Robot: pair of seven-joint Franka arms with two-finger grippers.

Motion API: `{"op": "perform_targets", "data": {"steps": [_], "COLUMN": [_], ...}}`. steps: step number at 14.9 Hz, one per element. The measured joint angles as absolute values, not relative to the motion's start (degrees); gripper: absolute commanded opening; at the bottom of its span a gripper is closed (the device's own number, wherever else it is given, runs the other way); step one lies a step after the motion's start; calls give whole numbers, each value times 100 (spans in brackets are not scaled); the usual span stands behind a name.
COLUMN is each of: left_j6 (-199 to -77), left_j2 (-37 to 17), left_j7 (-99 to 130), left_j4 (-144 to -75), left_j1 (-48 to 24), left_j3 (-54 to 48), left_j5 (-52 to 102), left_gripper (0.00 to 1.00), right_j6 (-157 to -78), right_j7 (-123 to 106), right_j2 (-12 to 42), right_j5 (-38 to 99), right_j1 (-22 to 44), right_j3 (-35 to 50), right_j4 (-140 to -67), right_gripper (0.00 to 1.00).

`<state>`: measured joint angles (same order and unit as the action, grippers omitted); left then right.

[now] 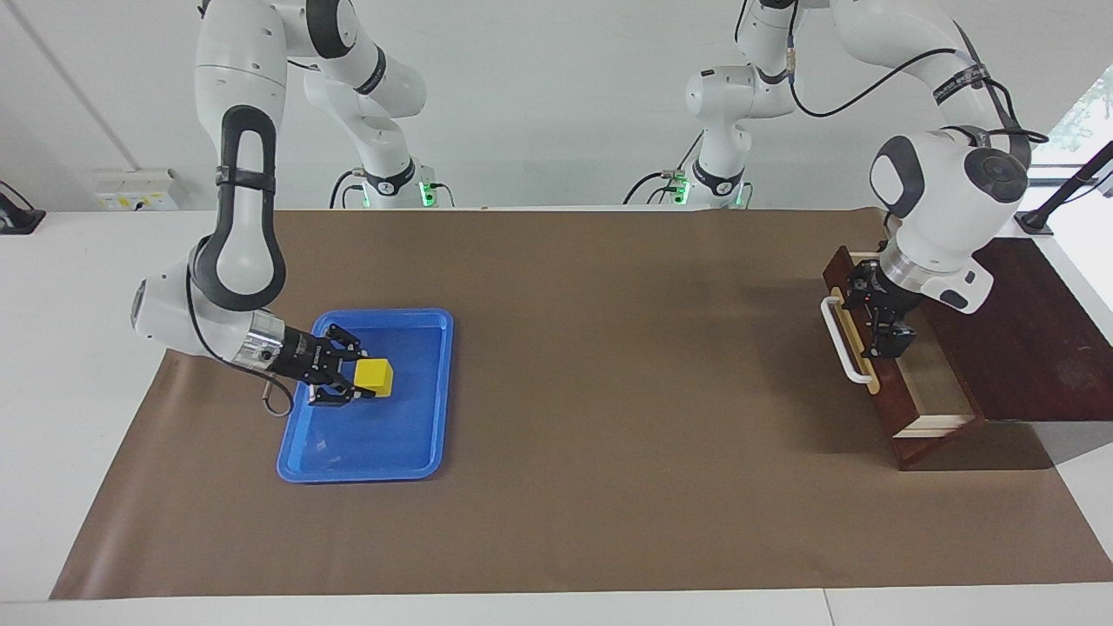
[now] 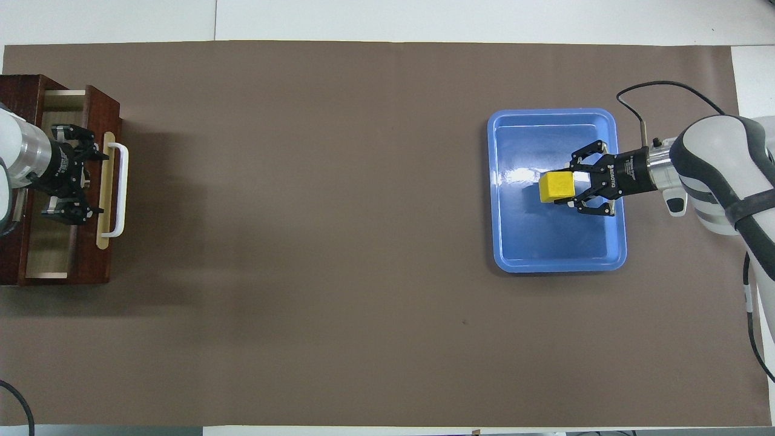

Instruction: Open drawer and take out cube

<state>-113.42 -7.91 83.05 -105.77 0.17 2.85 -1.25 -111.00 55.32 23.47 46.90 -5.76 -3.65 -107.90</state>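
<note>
Bright, even light from above – both views sharp. Glare streaks the blue tray (image 2: pixel 611 254); the drawer (image 1: pixel 904 417) casts soft shadow.

From my station I can read very little. The only lettering I can make out is a white brand mark on the black body of the right gripper (image 2: pixel 574 186), and it seems to spell ROBOTIQ, though I cannot be sure of each letter. There is white print on a dark band around the left arm's upper link (image 1: pixel 958 83), but I cannot read it.
</note>
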Motion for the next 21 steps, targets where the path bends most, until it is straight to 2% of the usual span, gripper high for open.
{"op": "perform_targets", "data": {"steps": [4,11,12,13,15,16,21], "left_j6": [-11434,-11475,-11474,-11468,-11442,-11388,-10705], "left_j2": [-791,-781,-773,-768,-767,-767,-529], "left_j7": [7713,7364,7336,7325,7261,7151,5826], "left_j4": [-10579,-10596,-10604,-10608,-10603,-10578,-10235], "left_j1": [457,643,651,659,661,659,632], "left_j3": [289,249,247,246,237,232,164], "left_j5": [-124,-99,-84,-71,-69,-70,-82], "left_gripper": [100,100,100,100,100,100,100], "right_j6": [-11212,-11385,-11385,-11385,-11386,-11386,-11316], "right_j7": [5202,5035,5035,5035,5035,5035,5238], "right_j2": [2286,2232,2230,2228,2225,2223,2053], "right_j5": [4690,4690,4690,4690,4690,4690,4698], "right_j1": [-581,-646,-651,-651,-651,-651,-643], "right_j3": [-373,-377,-379,-379,-379,-379,-376], "right_j4": [-11094,-11253,-11254,-11254,-11254,-11253,-11089], "right_gripper": [0,0,9,48,75,82,95]}}
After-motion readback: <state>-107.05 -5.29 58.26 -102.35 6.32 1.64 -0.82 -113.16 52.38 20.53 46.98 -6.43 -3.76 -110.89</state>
